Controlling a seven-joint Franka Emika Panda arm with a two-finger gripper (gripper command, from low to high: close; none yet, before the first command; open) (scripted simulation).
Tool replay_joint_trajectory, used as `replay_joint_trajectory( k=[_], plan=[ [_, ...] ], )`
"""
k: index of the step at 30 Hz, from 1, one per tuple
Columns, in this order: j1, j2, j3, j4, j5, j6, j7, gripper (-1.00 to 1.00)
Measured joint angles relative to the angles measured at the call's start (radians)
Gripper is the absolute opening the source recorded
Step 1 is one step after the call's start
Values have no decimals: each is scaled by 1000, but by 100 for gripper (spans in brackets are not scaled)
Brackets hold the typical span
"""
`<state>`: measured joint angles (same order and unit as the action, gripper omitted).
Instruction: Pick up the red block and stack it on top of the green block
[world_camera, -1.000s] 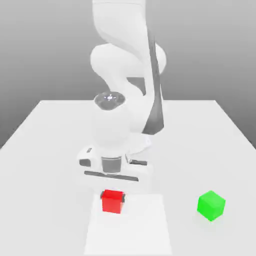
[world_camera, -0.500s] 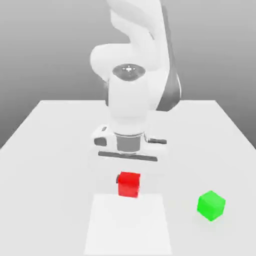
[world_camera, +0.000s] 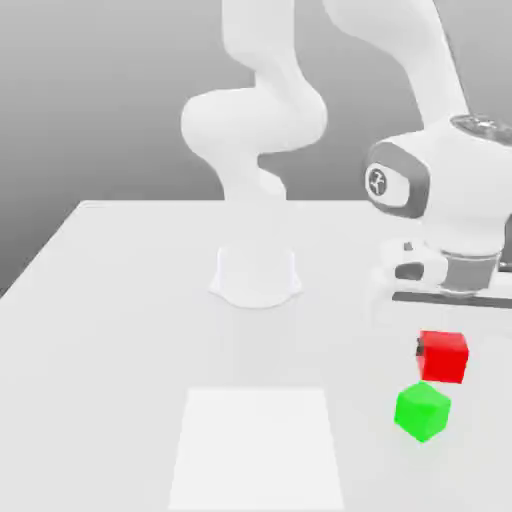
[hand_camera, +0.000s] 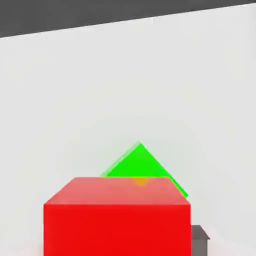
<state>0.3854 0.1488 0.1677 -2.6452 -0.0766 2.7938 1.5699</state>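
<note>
A second ago the arm stood at the centre of the exterior view with the red block (world_camera: 443, 357) low at centre, just above the pale square patch (world_camera: 257, 447) on the counter (world_camera: 120, 300). Now the arm has swung to the right of the frame, and the red block has travelled with it to the lower right, lifted clear of the counter. The green block (world_camera: 422, 410) has not moved; it sits in the lower right, and the red block hangs just above it, slightly to the right, with a narrow gap between them.

The pincer (world_camera: 440, 352) is clenched on the red block, one dark fingertip (world_camera: 420, 348) showing at the cube's left side.

Both blocks are plain matte cubes of like size, smooth and unmarked. The green one sits turned with a corner toward the camera; in the hand view the green block (hand_camera: 141, 165) shows as a diamond behind the red block (hand_camera: 117, 220). The arm is glossy white with rounded housings, and the counter is flat, pale and featureless.
</note>
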Motion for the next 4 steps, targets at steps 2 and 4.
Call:
replay_joint_trajectory(
  k=[2, 4],
  plan=[
    [6, 26, -9, 1, -12, 24, 9, 100],
    [6, 26, -9, 1, -12, 24, 9, 100]
  ],
)
